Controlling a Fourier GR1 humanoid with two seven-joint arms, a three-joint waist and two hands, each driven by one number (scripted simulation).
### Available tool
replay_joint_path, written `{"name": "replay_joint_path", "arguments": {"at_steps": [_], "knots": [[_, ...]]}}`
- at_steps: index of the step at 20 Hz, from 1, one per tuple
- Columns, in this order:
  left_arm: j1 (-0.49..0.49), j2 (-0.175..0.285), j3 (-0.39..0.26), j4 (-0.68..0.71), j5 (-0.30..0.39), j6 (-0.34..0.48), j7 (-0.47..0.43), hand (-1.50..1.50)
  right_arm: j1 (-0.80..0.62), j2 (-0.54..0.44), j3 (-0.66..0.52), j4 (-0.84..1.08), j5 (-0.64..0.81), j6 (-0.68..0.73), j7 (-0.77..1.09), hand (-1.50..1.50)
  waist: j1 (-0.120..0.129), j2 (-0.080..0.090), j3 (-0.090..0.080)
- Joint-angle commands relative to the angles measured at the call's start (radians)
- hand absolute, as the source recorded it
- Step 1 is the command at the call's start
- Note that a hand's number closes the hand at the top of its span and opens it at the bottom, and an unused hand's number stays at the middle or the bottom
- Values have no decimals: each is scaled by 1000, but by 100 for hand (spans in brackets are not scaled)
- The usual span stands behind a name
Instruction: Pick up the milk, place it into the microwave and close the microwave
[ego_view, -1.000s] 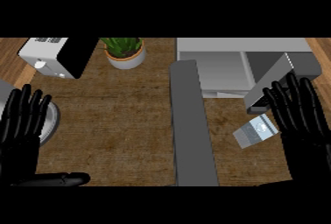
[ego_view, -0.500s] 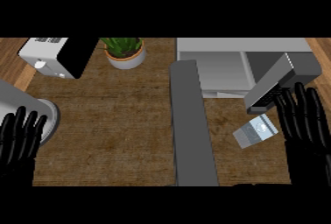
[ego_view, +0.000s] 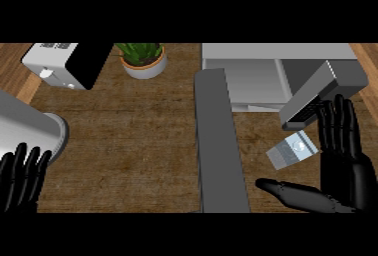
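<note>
Wooden counter (ego_view: 133, 150) is filling the frame. Microwave (ego_view: 251, 80) is sitting upper right, top edge cut off, cavity showing pale grey. Its door (ego_view: 219, 150) is standing open, running as a long grey slab down the centre to the bottom edge and hiding the counter under it. Grey slanted block (ego_view: 325, 90) is leaning across the microwave's right side; can't tell what it is. Big grey rounded thing (ego_view: 26, 132) at mid-left is cut off by the frame, hard to identify. White toaster (ego_view: 55, 65) with a black side is sitting upper left, top cropped.

My right hand (ego_view: 347, 165) is hovering lower right, fingers straight and slightly spread, thumb stretched left, gripping nothing; its fingertips are overlapping the block's dark lower end. Potted plant (ego_view: 144, 62) is sitting top centre, leaves cropped. My left hand (ego_view: 22, 182) is resting lower left, fingers straight and up, palm cut off.

Milk (ego_view: 294, 151) is lying tilted on the counter right of the door, below the block, between my right thumb and fingers. Touching or not, I can't tell.
</note>
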Motion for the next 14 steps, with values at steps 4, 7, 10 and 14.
{"name": "replay_joint_path", "arguments": {"at_steps": [4,7,10,14], "knots": [[104,3,6,-82,25,-37,-11,-150,27,-36,-93,67,-46,23,-51,-150,-2,0,0],[97,-7,1,0,1,-62,-100,-150,-55,-13,-105,178,-28,-12,-69,-150,0,0,0],[117,-8,10,-11,22,-73,-88,-150,35,-16,-114,205,-26,4,-182,-150,-2,0,0],[106,-15,-8,-117,23,-37,19,-150,-23,-93,-209,352,-57,54,-235,-150,-2,1,1]]}}
